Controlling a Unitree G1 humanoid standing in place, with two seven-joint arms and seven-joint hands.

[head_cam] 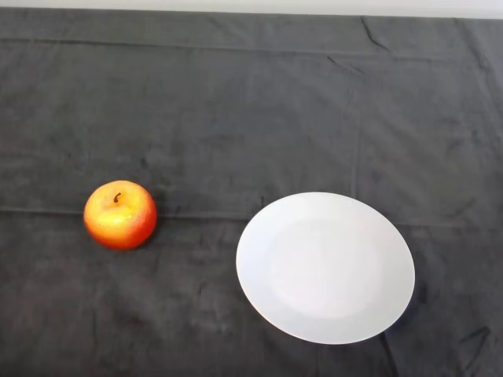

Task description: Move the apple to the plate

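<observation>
A red and yellow apple stands upright on the dark cloth at the left, its stem pointing up. A white round plate lies on the cloth to the right of the apple, a little nearer to me, with nothing on it. A gap of bare cloth separates the two.
The dark cloth covers the whole table, with folds and creases across it. The table's far edge runs along the top of the view.
</observation>
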